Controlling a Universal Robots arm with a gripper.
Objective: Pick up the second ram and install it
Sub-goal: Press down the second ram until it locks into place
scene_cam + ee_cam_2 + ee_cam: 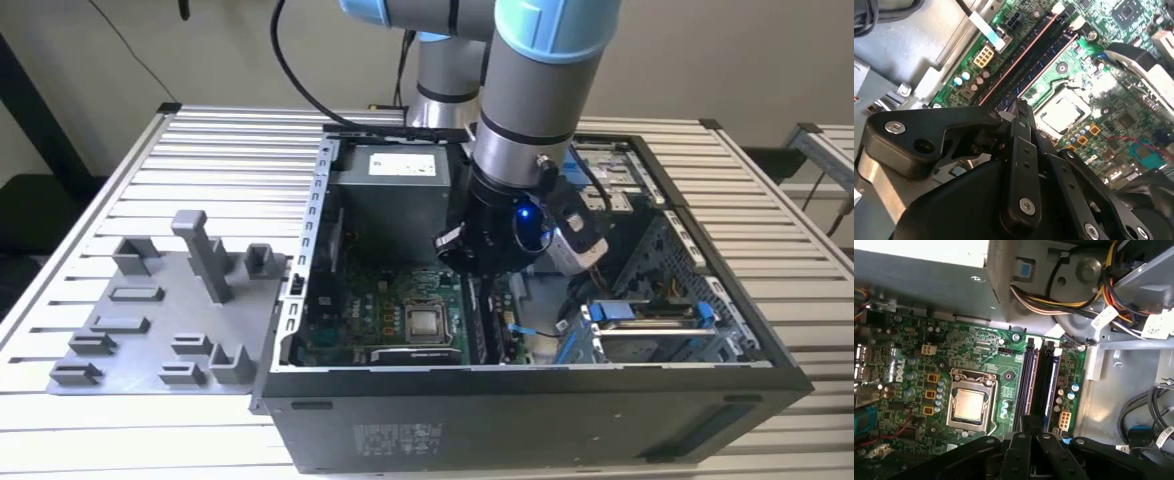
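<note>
Slatted metal table [160,150], bearing an open computer case [534,420] laid on its side so that you reach the board from above. The arm [534,90] descends into the case, between the far power-supply box [400,175] and the drive bay [654,320] at the exterior view's right; room is tight on both sides. A grey holder tray [134,330] lies just beside the case, at the exterior view's left. On the motherboard [914,340], the gripper [1029,422] hangs with its tips drawn together, directly over the memory slots [1041,380], in line with their length. The second ram is not pinched edge-on between those tips but already seated below. The processor socket [970,404] lies close alongside.
</note>
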